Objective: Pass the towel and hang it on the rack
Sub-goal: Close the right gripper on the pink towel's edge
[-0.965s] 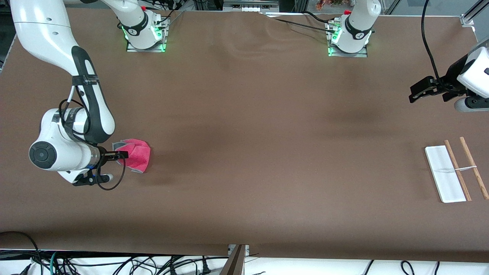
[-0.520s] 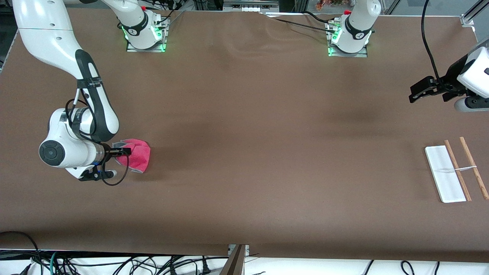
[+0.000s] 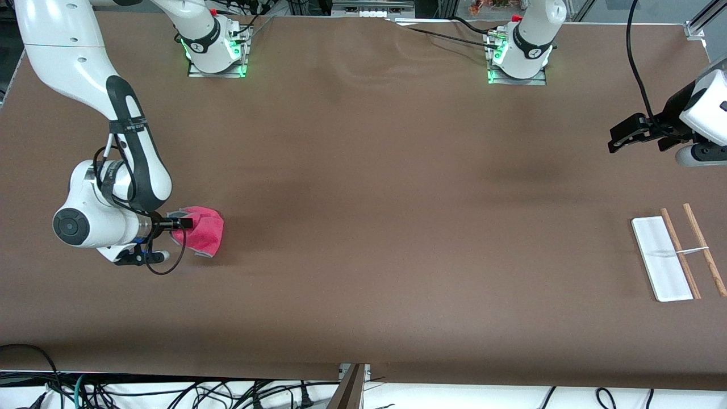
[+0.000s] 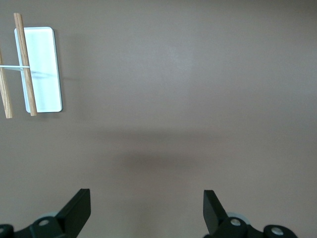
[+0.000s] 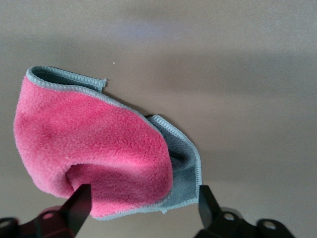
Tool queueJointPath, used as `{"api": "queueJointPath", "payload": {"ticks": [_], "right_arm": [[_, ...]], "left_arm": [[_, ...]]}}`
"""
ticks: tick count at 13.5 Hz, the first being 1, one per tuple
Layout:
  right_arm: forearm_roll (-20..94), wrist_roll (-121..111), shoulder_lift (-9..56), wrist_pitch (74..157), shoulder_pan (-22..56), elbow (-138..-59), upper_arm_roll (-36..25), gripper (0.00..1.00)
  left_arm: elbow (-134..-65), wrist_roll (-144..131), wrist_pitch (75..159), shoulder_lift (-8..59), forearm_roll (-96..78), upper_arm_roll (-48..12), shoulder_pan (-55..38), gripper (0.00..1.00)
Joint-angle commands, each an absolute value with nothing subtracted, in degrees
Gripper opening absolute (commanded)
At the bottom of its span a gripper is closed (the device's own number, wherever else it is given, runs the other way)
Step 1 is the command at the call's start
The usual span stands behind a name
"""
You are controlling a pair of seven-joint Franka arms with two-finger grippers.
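pink-red towel [image 3: 203, 232] with grey reverse and edging; rack [image 3: 676, 253] white-based with light-brown rods.

High front camera facing both arm bases across the bench [image 3: 363, 227], left wrist camera looking down from height, sharing the rack [image 3: 676, 253], right wrist camera close over the towel [image 5: 94, 153], also shared
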State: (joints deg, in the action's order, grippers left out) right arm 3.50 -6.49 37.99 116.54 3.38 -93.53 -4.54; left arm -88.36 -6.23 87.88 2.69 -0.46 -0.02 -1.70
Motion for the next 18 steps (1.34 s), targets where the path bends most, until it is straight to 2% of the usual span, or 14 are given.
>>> {"api": "queueJointPath", "payload": {"ticks": [1,2,5,7,9,13,18], "right_arm": [[4.6,-6.9,37.0,117.8,3.1,-95.2,-4.2,0.67],[4.6,-6.8,37.1,117.8,3.1,-95.2,-4.2,0.56],[4.6,-6.8,37.4,117.7,3.1,-95.2,-4.2,0.45],[4.6,-6.9,37.4,117.6,3.1,-95.2,-4.2,0.25],[4.5,-6.9,37.4,117.1,3.1,-95.0,-4.1,0.0],[4.5,-6.9,36.0,114.5,3.4,-92.2,-3.4,0.0],[4.5,-6.2,33.1,102.1,3.7,-79.7,5.3,0.0]], "left_arm": [[-88.6,-4.9,88.3,2.3,-0.2,-0.1,-1.4,1.0],[-88.6,-4.9,88.3,2.3,-0.2,-0.1,-1.4,1.0],[-88.6,-4.9,88.2,2.2,-0.2,-0.2,-1.4,1.0],[-88.6,-4.9,88.3,2.3,-0.2,-0.1,-1.4,1.0],[-88.6,-4.9,88.4,2.3,-0.2,-0.1,-1.4,1.0],[-88.5,-4.9,88.6,2.3,-0.2,-0.1,-1.4,1.0],[-88.5,-4.8,91.1,2.9,-0.1,0.0,-0.6,1.0]]}}
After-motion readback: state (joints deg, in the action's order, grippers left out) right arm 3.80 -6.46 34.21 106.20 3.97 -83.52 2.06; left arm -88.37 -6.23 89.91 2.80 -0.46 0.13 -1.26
